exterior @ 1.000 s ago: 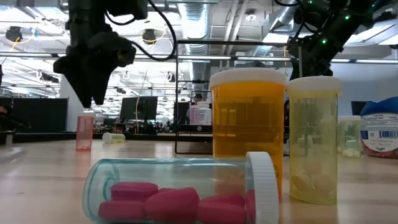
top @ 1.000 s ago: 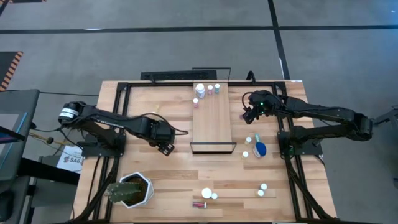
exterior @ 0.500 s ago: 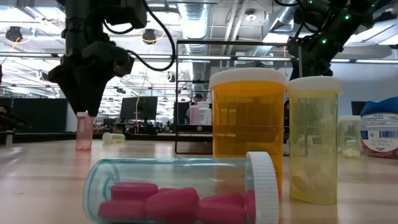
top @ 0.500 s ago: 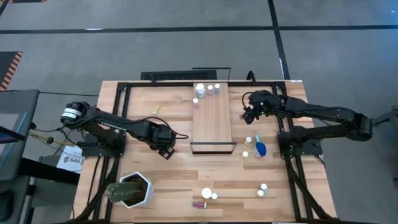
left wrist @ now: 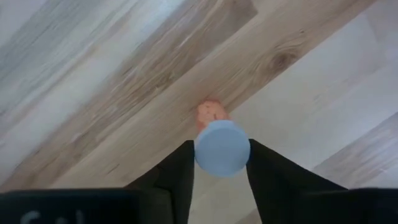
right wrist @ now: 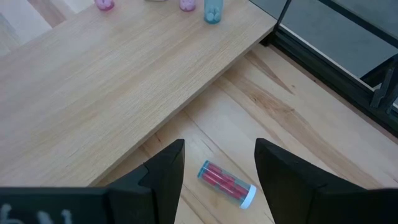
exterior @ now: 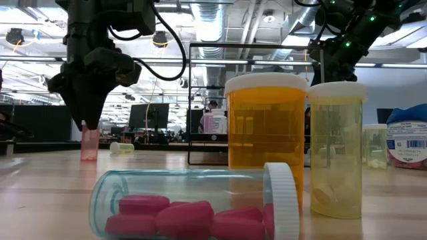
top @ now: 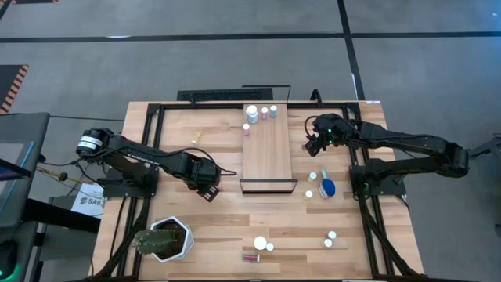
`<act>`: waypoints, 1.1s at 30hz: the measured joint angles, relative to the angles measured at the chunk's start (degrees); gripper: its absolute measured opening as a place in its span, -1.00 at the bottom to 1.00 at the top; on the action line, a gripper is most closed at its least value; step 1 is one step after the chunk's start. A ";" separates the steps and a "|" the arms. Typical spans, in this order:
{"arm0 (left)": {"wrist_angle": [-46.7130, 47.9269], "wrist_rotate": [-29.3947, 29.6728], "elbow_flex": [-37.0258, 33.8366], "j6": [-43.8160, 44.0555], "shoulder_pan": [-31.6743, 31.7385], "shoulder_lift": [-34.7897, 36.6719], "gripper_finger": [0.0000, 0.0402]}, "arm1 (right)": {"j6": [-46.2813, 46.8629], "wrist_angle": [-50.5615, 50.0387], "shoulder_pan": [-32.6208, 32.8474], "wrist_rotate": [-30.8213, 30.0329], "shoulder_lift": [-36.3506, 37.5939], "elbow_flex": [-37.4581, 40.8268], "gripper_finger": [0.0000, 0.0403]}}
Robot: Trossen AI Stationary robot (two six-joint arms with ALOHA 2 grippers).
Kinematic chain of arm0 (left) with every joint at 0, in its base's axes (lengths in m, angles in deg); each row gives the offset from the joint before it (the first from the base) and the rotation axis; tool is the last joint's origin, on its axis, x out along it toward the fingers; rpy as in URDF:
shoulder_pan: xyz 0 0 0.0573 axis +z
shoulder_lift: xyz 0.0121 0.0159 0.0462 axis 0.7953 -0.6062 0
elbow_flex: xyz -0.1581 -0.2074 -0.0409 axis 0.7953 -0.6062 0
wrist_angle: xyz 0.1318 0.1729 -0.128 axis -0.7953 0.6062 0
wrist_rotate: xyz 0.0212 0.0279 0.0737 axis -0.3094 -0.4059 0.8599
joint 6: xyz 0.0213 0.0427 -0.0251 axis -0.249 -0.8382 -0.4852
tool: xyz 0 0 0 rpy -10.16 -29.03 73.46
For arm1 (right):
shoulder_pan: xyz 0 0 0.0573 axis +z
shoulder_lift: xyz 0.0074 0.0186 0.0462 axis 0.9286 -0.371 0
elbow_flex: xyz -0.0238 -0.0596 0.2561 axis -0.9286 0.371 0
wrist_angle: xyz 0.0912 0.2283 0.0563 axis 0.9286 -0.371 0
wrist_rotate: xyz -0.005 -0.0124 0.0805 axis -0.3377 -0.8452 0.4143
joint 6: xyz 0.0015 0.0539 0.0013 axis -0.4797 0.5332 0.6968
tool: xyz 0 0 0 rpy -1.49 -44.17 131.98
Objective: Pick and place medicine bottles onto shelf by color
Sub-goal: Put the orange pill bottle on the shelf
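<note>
A small pink bottle (exterior: 89,145) with a pale cap stands upright on the tabletop at the left. My left gripper (top: 208,190) comes down over it and is shut on it. My right gripper (top: 312,145) hangs open beside the right edge of the shelf (top: 267,153). Below its spread fingers, a clear vial of red pills (right wrist: 226,182) lies on its side on the table, untouched. Three small bottles (top: 262,113) stand at the shelf's far end. My left gripper pinches the pink bottle's round cap (left wrist: 205,155) between its two fingers (left wrist: 180,168), one on each side. The fingers come from above, pointing down. The bottle stands upright, its base on the table (exterior: 89,156).
Loose bottles stand right of the shelf, among them a blue one (top: 326,186). More stand near the front edge: an orange one (exterior: 267,127), a yellow one (exterior: 337,153) and a lying vial of pink pills (exterior: 193,203). A white plant pot (top: 166,239) stands at the front left.
My left gripper has sunk straight down onto the pink bottle; its fingertips, which hung above the cap, now cover it. The bottle has stayed where it stood.
</note>
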 joint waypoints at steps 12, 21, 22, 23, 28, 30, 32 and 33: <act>2.50 1.41 5.23 -4.54 6.10 0.02 -0.48 | 0.00 0.00 0.00 0.00 0.00 0.00 0.07; 4.36 2.09 14.61 -15.53 15.40 -2.66 -0.47 | 0.00 0.00 0.00 0.00 0.00 0.00 0.07; 6.63 2.17 16.63 -16.99 16.07 -4.41 -0.47 | 0.00 0.00 0.00 -0.01 0.00 0.00 0.07; 9.21 2.47 19.03 -18.58 16.54 -6.37 -0.47 | 0.00 -0.01 0.00 0.00 0.00 0.00 0.07; 18.08 6.39 33.19 -29.50 17.90 -16.66 -0.47 | 0.00 0.02 -0.02 0.00 0.02 0.00 0.07; 17.88 7.66 37.88 -33.19 18.68 -18.84 -0.47 | 0.00 0.00 -0.02 -0.02 0.01 0.00 0.07; 18.05 8.03 41.65 -35.89 19.54 -20.80 -0.47 | 0.00 0.00 -0.02 -0.01 0.02 0.00 0.07; 17.97 7.89 43.26 -36.99 19.98 -21.76 -0.47 | 0.00 0.00 -0.02 -0.01 0.01 0.00 0.07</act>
